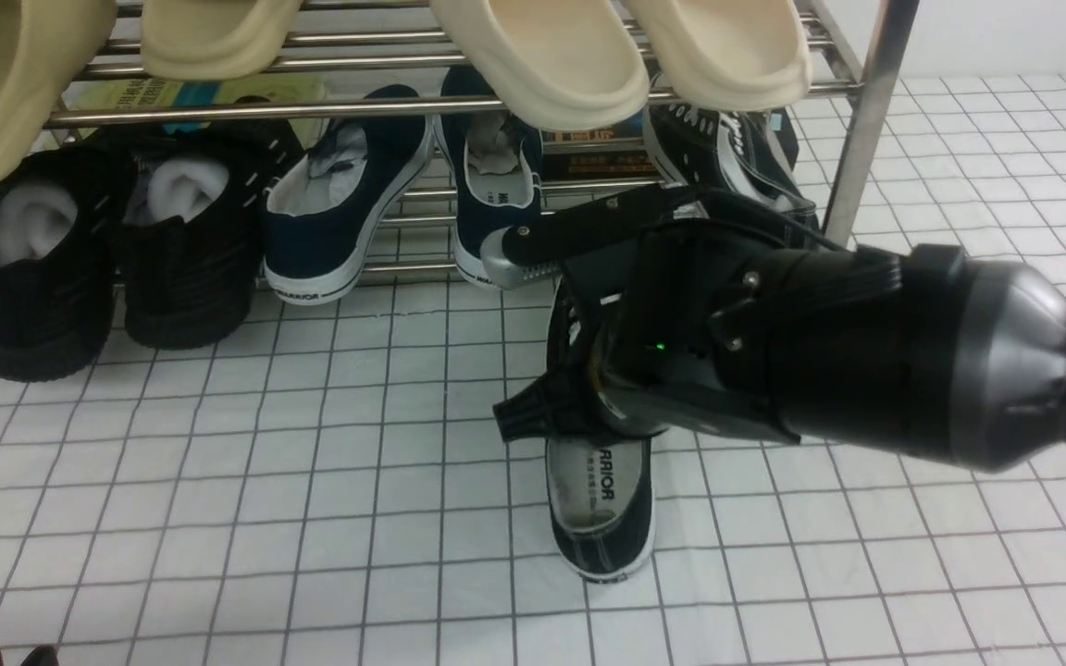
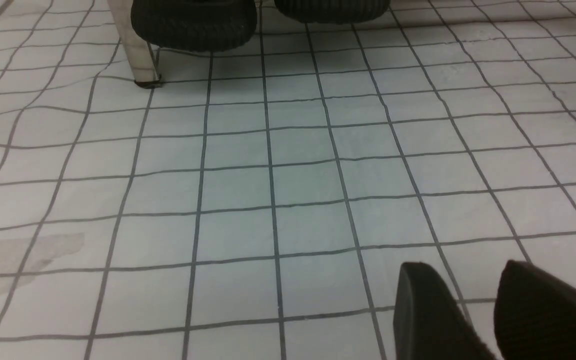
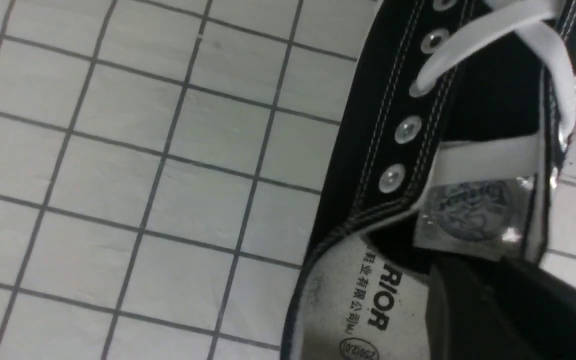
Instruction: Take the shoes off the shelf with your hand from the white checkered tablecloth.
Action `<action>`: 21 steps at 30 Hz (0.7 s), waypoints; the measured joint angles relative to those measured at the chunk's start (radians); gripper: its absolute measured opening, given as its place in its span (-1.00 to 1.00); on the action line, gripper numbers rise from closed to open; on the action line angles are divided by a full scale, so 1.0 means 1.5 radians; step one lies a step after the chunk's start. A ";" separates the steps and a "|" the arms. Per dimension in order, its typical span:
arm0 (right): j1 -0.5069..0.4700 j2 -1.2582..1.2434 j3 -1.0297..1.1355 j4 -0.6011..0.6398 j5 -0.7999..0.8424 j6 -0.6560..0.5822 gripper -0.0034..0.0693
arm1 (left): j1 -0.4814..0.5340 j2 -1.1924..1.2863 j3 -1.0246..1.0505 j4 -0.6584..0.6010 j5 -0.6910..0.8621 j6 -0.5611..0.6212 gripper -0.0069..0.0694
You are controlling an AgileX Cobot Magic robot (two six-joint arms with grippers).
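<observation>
Right gripper (image 1: 519,335) is hanging, fingers (image 1: 533,248) spread and gripping nothing, over one black sneaker (image 1: 600,518) lying on the checked cloth (image 1: 218,481) before the rack (image 1: 866,120). Its mate (image 1: 737,153) is sitting on the rack's lower tier.

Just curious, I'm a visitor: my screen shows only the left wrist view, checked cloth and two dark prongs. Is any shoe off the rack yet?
Observer: Yes, one black canvas sneaker with a white sole lies on the white checkered tablecloth, in front of the chrome rod shelf.
Operator: Is anything near it?
Observer: The right arm's tool is over its laced part, fingers apart.
Operator: And its twin?
Observer: The matching sneaker sits on the shelf's lower tier, right end.
</observation>
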 joint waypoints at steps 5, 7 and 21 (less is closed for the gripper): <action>0.000 0.000 -0.001 0.007 0.005 0.000 -0.12 | 0.000 0.000 0.000 0.000 0.000 0.000 -0.19; 0.000 0.000 -0.004 0.007 0.016 0.000 0.00 | 0.000 0.000 0.000 0.000 0.000 0.000 -0.19; -0.001 0.006 -0.060 0.075 0.133 -0.038 0.33 | 0.000 0.000 0.000 0.000 0.001 0.000 -0.19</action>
